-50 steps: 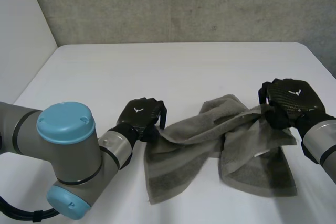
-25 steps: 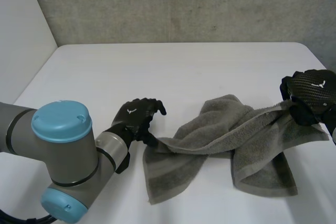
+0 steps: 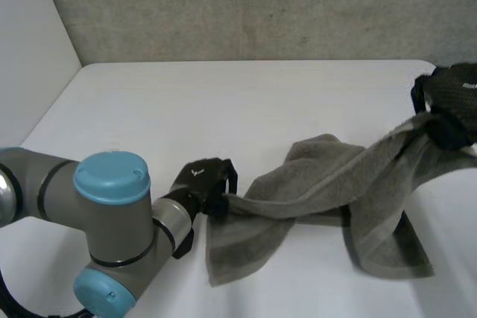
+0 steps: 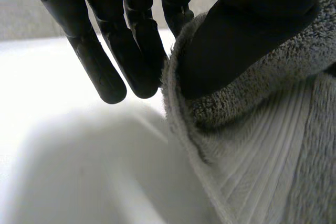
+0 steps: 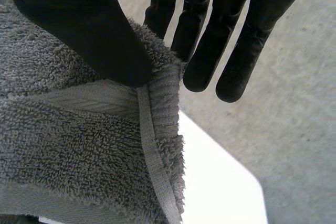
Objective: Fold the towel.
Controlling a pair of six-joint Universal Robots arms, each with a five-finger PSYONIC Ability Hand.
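table (image 3: 223,102): white, matte, rounded far corner
back wall (image 3: 261,5): grey, speckled
side panel (image 3: 30,42): plain white, along table's left edge

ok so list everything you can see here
towel: one, grey, twisted and stretched across the near part of the table, held at both ends
table: one, white, under the towel and both hands
wall: one, grey, behind the table
left arm: one, grey with light-blue caps, at the table's near left
left hand: one, black, pinching the towel's left end, low by the table
right hand: one, black, pinching the towel's right end, raised at the table's right side
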